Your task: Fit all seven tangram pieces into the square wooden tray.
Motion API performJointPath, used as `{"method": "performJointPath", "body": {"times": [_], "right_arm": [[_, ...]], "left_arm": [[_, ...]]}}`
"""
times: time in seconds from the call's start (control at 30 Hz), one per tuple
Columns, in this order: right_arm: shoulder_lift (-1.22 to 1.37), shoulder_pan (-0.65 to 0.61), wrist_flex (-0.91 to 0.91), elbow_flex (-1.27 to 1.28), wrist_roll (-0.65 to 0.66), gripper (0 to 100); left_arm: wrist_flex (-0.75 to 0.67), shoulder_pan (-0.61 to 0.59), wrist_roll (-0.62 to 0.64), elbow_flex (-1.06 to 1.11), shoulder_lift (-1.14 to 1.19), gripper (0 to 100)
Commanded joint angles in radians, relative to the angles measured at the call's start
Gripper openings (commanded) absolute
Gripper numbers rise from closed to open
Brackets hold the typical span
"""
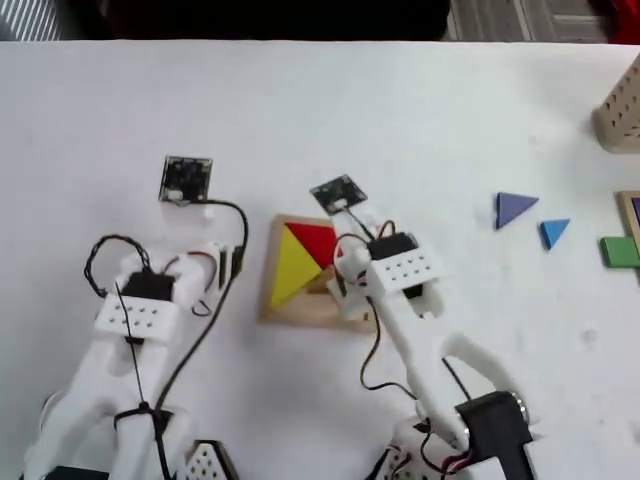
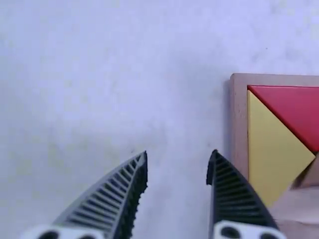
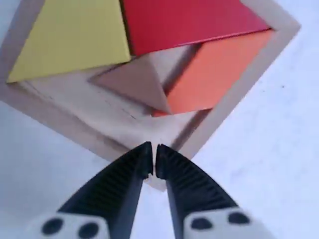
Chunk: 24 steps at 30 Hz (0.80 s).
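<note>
The square wooden tray (image 1: 305, 314) is sitting near the middle of the worktop, turned slightly off square to its edges. 4 pieces are lying inside it: a yellow triangle (image 1: 292, 270) along the tray's left side, a red triangle (image 1: 315, 240) against its far side, an orange piece (image 3: 219, 74) touching the red one, and a pale brown triangle (image 3: 137, 82) lying partly over the orange piece. The rest of the tray floor is showing bare wood.

The left gripper (image 2: 178, 164) is hovering over bare worktop just beside the tray's left rim, its fingers spread wide and holding nothing. The right gripper (image 3: 153, 154) is hanging over the tray's rim near a corner, its fingers pressed almost together with only a thin slit between them and nothing in it.

Toward the worktop's right edge, well apart from the tray, a purple triangle (image 1: 512, 208) and a smaller blue triangle (image 1: 553, 232) are lying near each other. A green piece (image 1: 620, 250) is lying at the right edge itself.
</note>
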Motion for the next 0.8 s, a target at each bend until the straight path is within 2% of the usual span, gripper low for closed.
{"method": "performJointPath", "body": {"times": [0.0, 0.1, 0.17, 0.43, 0.77], "right_arm": [[-0.044, -0.058, -0.008, 0.015, -0.008, 1.7], [-0.044, -0.145, -0.015, 0.038, 0.020, 1.7], [-0.044, -0.159, -0.042, 0.052, 0.018, 1.7], [-0.038, 0.031, -0.093, 0.040, -0.051, 1.7], [0.005, -0.028, -0.122, 0.043, -0.049, 1.7]], "left_arm": [[-0.015, -0.010, 0.009, -0.055, -0.025, 20], [-0.015, -0.008, 0.009, -0.055, -0.025, 20], [-0.015, -0.010, 0.009, -0.055, -0.025, 20], [-0.017, -0.010, 0.009, -0.055, -0.021, 20], [-0.018, -0.012, 0.009, -0.055, -0.019, 20]]}}
